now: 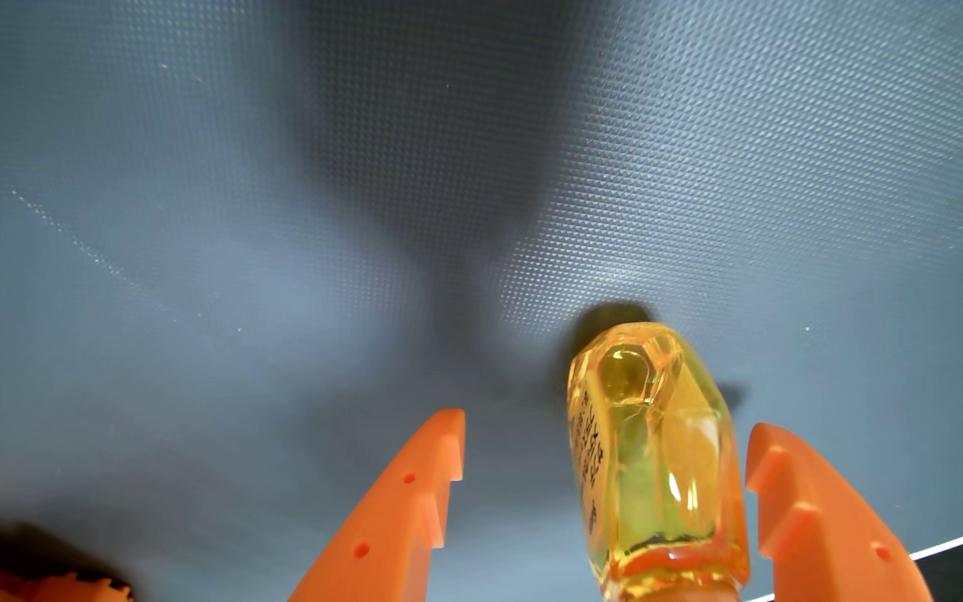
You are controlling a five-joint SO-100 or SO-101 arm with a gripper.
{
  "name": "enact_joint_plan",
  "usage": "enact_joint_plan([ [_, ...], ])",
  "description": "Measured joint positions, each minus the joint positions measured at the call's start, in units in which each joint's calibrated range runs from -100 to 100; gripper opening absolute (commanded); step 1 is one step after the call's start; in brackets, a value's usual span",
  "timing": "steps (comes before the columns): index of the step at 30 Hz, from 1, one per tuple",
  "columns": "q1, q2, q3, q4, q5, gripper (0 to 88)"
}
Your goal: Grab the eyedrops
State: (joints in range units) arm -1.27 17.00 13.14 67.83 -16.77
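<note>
wrist view from my remote station: the orange two-finger plastic gripper (pixel 606 431) stands apart over a grey textured mat (pixel 236 202). between its fingers i see the translucent yellow eyedrop bottle (pixel 656 463), nearer the right finger in this view, contact not clear.

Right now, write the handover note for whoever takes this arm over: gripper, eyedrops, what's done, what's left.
Gripper: open, orange fingers spread either side of the bottle, neither one touching it in the wrist view.
Eyedrops bottle: clear yellow, on the grey textured mat, between the fingers and nearer the right-hand one as the wrist view shows it.
Done: gripper lined up around the bottle.
Left: close on the bottle and lift. It sits off-centre, so the right-hand finger will probably touch first and may nudge it; close slowly.
</note>
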Motion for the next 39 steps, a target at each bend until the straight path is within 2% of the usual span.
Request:
enact_joint_plan([
  [6,0.0,0.0,0.0,0.0,0.0,26.3],
  [12,0.0,0.0,0.0,-1.6,0.1,6.9],
  [15,-1.2,0.0,0.0,-3.2,0.7,0.6],
  [33,-1.0,0.0,0.2,-3.6,1.6,0.6],
  [39,0.7,0.0,-4.1,3.8,3.9,0.6],
])
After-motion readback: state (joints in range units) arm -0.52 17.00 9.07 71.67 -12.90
